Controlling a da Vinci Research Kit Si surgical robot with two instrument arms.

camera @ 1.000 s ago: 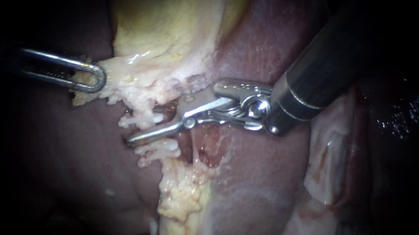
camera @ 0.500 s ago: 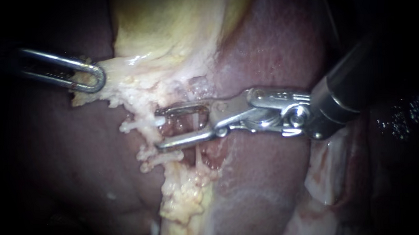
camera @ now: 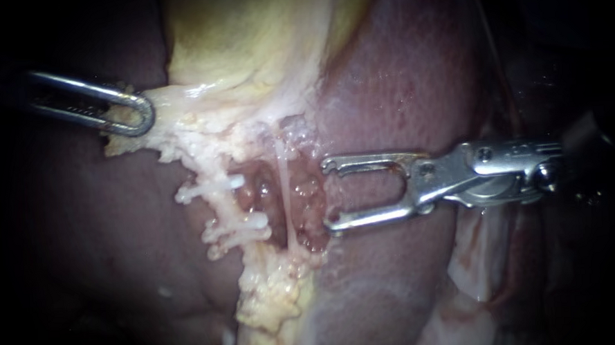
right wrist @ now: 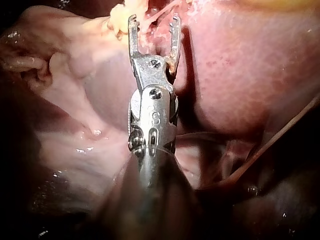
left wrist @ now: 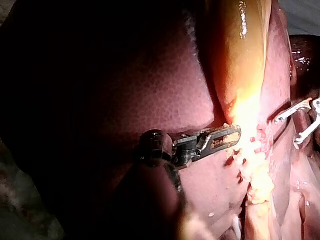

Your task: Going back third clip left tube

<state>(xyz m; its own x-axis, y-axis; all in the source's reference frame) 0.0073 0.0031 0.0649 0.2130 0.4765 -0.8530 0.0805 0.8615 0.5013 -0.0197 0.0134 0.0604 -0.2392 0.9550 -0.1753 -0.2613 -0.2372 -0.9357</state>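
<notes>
The left tool point(left wrist: 238, 135) grips pale fatty tissue point(left wrist: 257, 180) at the gallbladder's point(left wrist: 240, 55) end, the right tool point(left wrist: 286, 132) gaping just beyond.

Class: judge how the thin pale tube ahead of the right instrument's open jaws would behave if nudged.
Probably floppy: the tube is thread-thin and held straight only by its ends. Likely fragile, since it looks translucent. The wet sheen around it suggests it is slippery.

Our endoscope faces the liver point(camera: 387, 86) and gallbladder point(camera: 246, 30) from very close, centred on the raw hollow point(camera: 281, 194) between them. Each wrist camera looks along its own shaft, our left instrument point(left wrist: 234, 136) from farther back, our right instrument point(right wrist: 154, 22) nearer. All three views share that hollow.
</notes>
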